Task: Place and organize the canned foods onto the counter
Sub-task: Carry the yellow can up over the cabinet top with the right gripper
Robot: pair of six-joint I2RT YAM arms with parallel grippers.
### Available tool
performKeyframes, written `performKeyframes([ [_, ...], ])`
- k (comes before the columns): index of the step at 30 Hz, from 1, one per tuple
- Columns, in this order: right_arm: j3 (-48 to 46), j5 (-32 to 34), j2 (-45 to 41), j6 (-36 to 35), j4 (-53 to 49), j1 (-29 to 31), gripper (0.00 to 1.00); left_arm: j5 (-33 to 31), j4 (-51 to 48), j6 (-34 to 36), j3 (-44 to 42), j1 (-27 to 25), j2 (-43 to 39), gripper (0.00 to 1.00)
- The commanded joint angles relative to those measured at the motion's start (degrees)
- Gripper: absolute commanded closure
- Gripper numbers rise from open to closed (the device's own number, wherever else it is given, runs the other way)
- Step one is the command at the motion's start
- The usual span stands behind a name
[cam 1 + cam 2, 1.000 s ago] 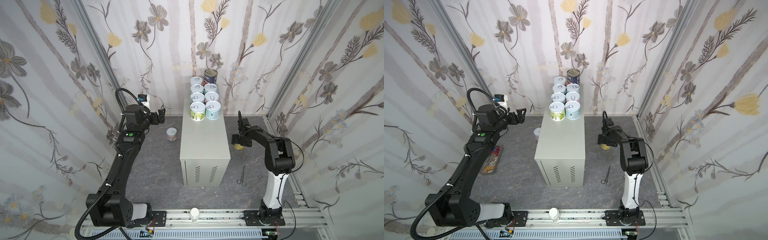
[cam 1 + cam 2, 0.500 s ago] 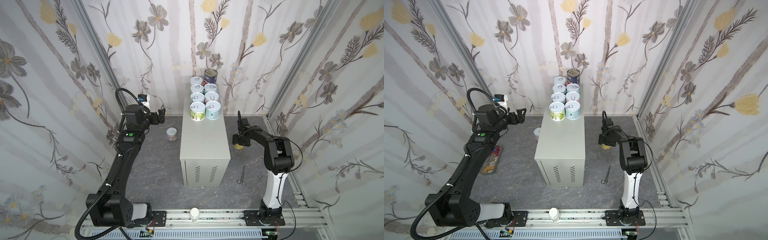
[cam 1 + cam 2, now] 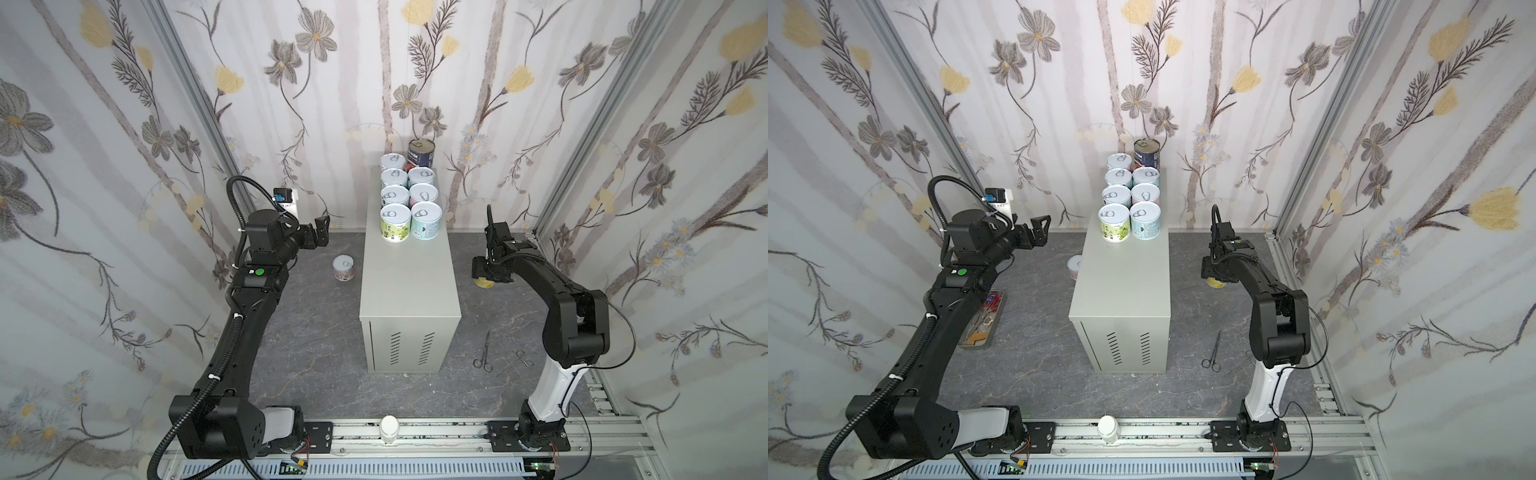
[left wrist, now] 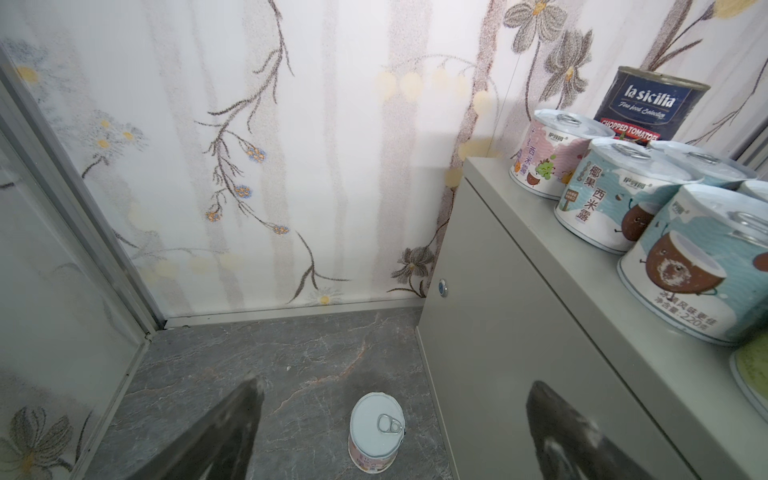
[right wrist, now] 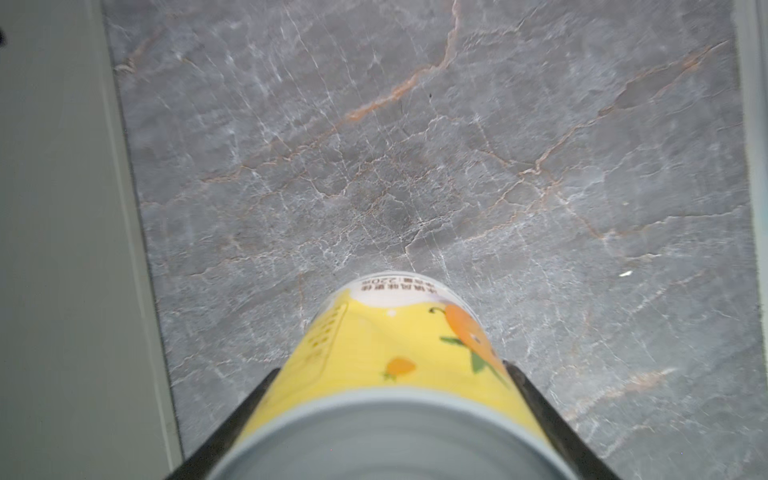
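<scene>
The counter (image 3: 409,274) (image 3: 1121,282) is a tall grey cabinet in the middle. Several cans stand in two rows at its far end, with a taller dark can (image 3: 421,151) (image 4: 648,108) behind them. On the floor to its left stands a pink can (image 3: 344,268) (image 3: 1074,266) (image 4: 376,432). My left gripper (image 3: 322,230) (image 3: 1040,230) (image 4: 397,390) hangs open above and short of that can, holding nothing. My right gripper (image 3: 484,276) (image 3: 1216,276) (image 5: 390,376) is low beside the counter's right side, shut on a yellow can (image 3: 484,283) (image 5: 399,353). That can is off the floor.
Scissors (image 3: 484,353) and forceps (image 3: 517,362) lie on the dark marbled floor to the right of the counter's vented end. A tray of small tools (image 3: 984,316) sits under my left arm. A white bottle (image 3: 388,428) stands on the front rail. Flowered walls close in three sides.
My right gripper's jaws have closed on the yellow can. The right arm has lifted it, and the left gripper stays open.
</scene>
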Motion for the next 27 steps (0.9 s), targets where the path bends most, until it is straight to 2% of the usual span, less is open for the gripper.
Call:
performKeyframes([
  [1,2.8,1.0,-3.4,0.0,-4.5,0.4,0.46,0.7,1.1,0.6,-1.2,-0.2,-0.8,0.00],
  [5,9.7,2.2,-6.0,0.9,-10.4,2.0,0.47,0.8,1.9,0.4,-2.3,-0.6,-1.5,0.00],
  [17,42.8,11.6,-4.8,3.2,-31.0,13.0,0.48,-1.5,1.9,3.0,-4.6,-3.7,-4.5,0.00],
  [27,45.0,11.7,-10.3,6.3,-33.6,24.3,0.49,-2.7,1.4,4.4,-6.0,-5.7,-8.4,0.00],
])
